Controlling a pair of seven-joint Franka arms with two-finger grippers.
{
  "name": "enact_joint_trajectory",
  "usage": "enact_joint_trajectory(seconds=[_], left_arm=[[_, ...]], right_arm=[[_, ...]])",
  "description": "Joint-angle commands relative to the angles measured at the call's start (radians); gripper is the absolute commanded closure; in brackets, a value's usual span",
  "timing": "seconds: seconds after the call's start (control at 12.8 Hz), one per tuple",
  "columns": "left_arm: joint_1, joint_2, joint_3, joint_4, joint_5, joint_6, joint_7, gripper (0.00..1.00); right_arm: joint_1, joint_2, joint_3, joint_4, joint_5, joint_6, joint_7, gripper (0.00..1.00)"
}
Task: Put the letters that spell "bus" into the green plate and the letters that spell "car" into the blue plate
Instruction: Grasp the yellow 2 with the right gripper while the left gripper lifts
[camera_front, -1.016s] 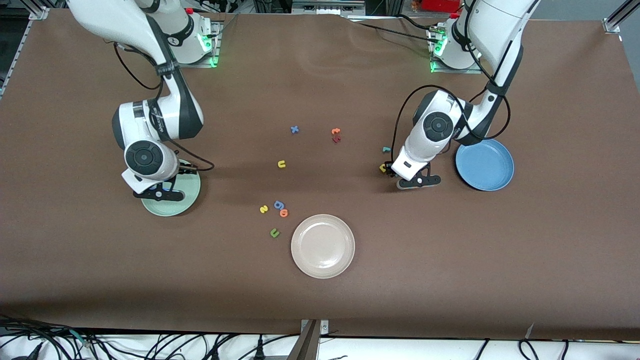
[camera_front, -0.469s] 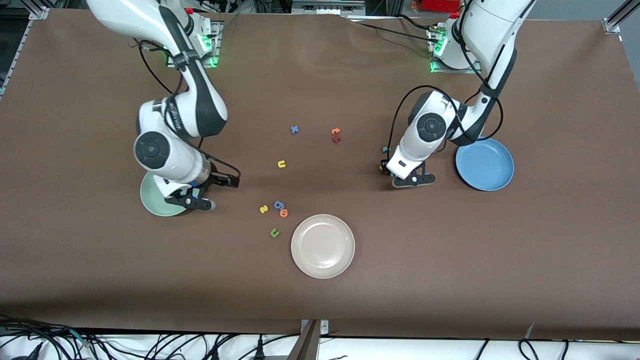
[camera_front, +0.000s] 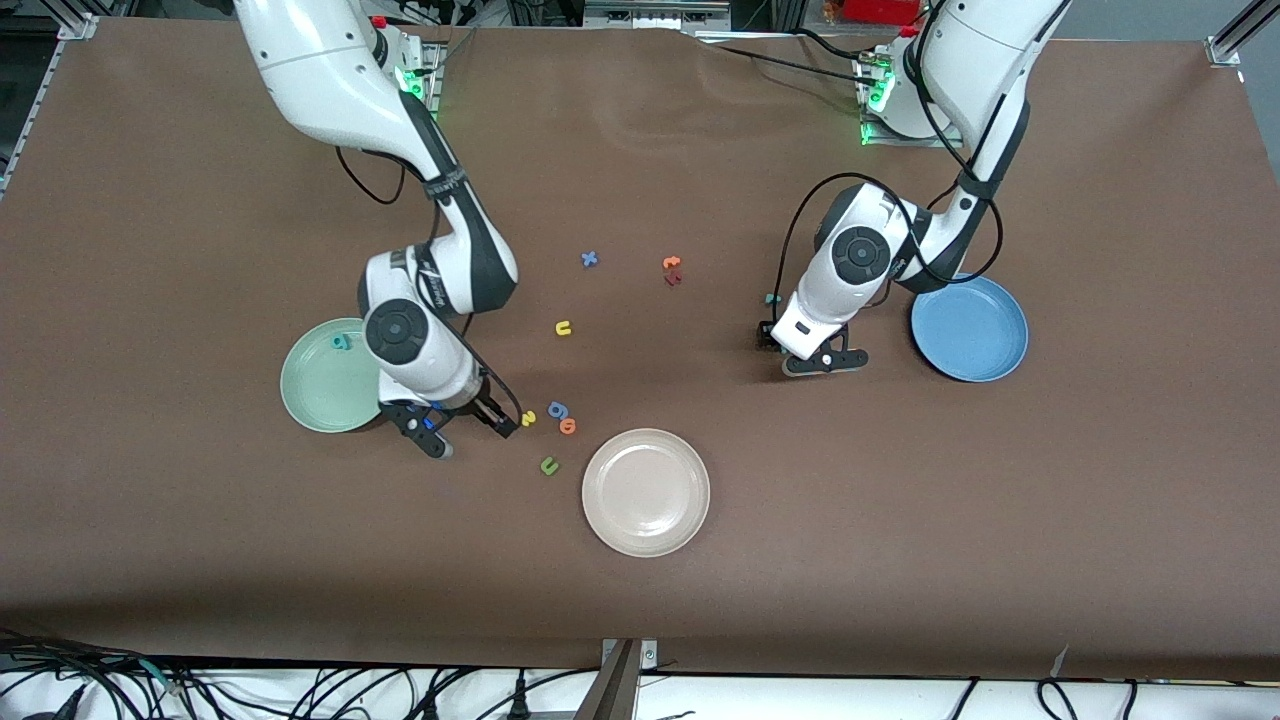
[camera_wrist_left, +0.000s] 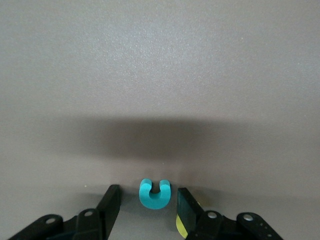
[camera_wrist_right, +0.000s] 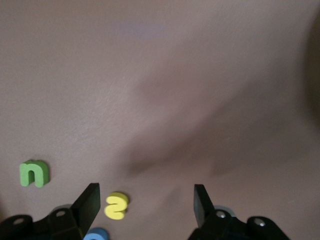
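A teal "b" (camera_front: 341, 342) lies in the green plate (camera_front: 310, 400). The right end effector (camera_wrist_right: 145, 205), released, sits just beside the yellow "s" (camera_wrist_right: 117, 205) on the brown surface (camera_front: 900, 520). The left end effector (camera_wrist_left: 148, 207), fingers apart, straddles the teal "c" (camera_wrist_left: 154, 193), whose opening faces away from the wrist. The blue plate (camera_front: 985, 345) is nearby. No brands or labels are readable.

Both arms wore glossy white shells with black joint bands and round grey caps. Black cables looped beside them, and green lights glowed at the bases. The black two-finger left gripper (camera_front: 772, 343) and black two-finger right gripper (camera_front: 470, 432) showed small silver screws.
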Motion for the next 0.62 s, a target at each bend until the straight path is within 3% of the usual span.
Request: enact_joint_trajectory(seconds=[0.0,0.31,0.39,0.55], left_arm=[[-0.014,0.016,0.007,0.012,-0.013,0.008,0.001,0.43],[-0.014,0.008,0.022,0.011,-0.004,0.006,0.013,0.43],[-0.014,0.005,0.022,0.011,-0.003,0.006,0.013,0.43],[-0.014,0.005,0.022,0.009,-0.003,0.005,0.013,0.43]], right_arm=[[0.027,0.052,-0.006,0.068,0.019,-0.009,0.056,0.20],[0.060,0.090,-0.008,0.080,0.014,-0.006,0.073,0.25],[0.062,0.096,-0.008,0.080,0.011,-0.006,0.073,0.32],[0.062,0.096,-0.008,0.083,0.011,0.002,0.070,0.59]])
